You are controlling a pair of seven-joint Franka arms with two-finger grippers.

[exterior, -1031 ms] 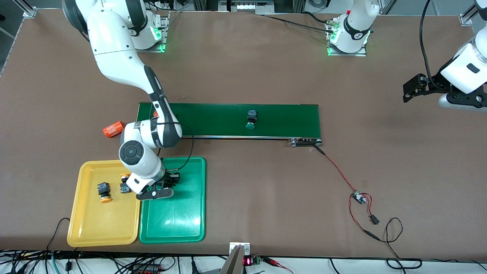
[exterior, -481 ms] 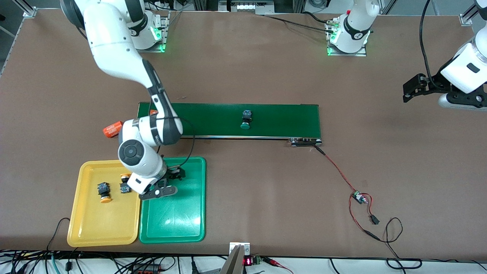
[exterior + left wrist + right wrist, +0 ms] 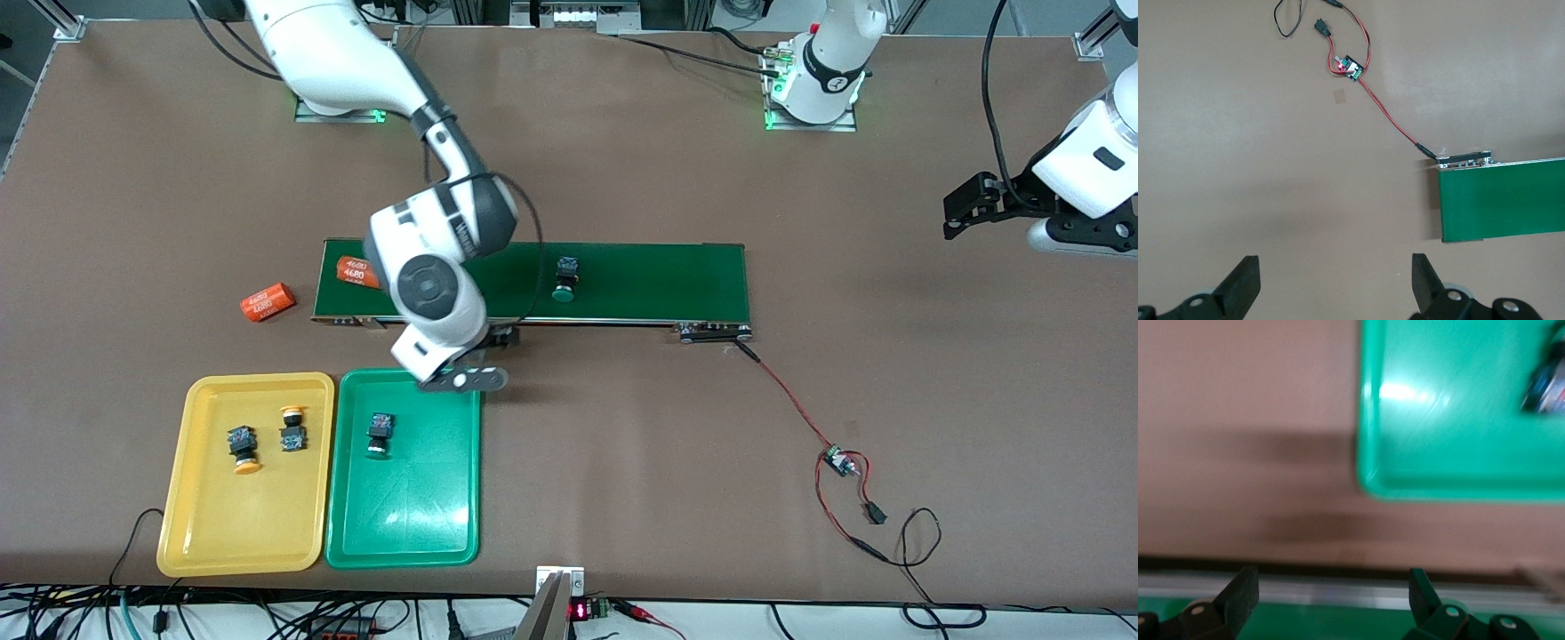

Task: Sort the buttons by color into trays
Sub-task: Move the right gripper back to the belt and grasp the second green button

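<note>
Four buttons are counted. Two yellow-capped buttons (image 3: 242, 446) (image 3: 292, 433) lie in the yellow tray (image 3: 213, 533). One green-capped button (image 3: 380, 435) lies in the green tray (image 3: 418, 524), just below the right gripper (image 3: 484, 356), which is released and empty. One green-capped button (image 3: 564, 278) rests on the conveyor belt (image 3: 658, 280). Two orange cylinders (image 3: 267, 302) (image 3: 356, 271) are noted. The left gripper (image 3: 1335, 287) waits released over bare table.

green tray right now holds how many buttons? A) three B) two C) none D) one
D: the green tray holds a single green-capped button; the other green-capped button lies on the conveyor belt, and both yellow-capped ones sit in the yellow tray.
</note>
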